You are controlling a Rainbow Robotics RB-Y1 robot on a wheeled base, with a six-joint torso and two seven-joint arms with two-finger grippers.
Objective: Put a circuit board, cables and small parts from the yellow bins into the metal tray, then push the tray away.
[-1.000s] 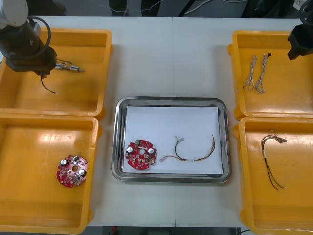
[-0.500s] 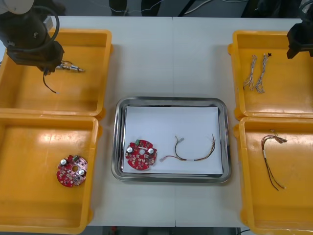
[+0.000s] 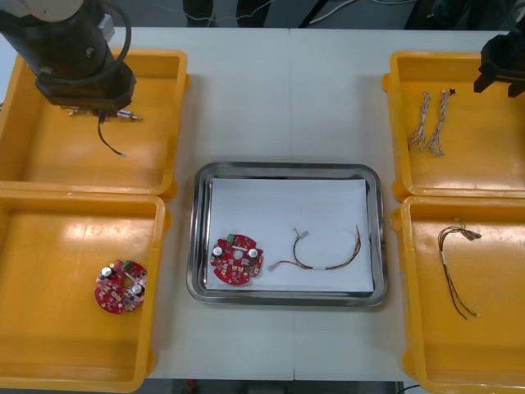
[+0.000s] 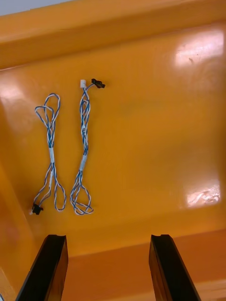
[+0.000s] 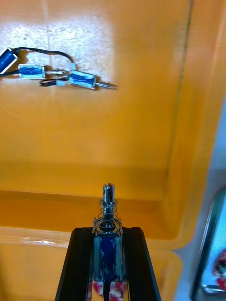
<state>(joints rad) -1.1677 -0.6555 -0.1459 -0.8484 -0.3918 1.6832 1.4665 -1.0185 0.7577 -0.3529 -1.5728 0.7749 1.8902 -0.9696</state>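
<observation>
Black fingers of the left pincer clamp narrowly on a small metal part with a spring. A black wire hangs from it above the far left yellow bin. The right pincer stands wide over two blue and white cables in the far right bin. The metal tray on the desk holds a circuit board and a red and yellow cable.

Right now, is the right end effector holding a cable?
No, the right end effector stands open, both blue and white cables lying in the bin.
</observation>
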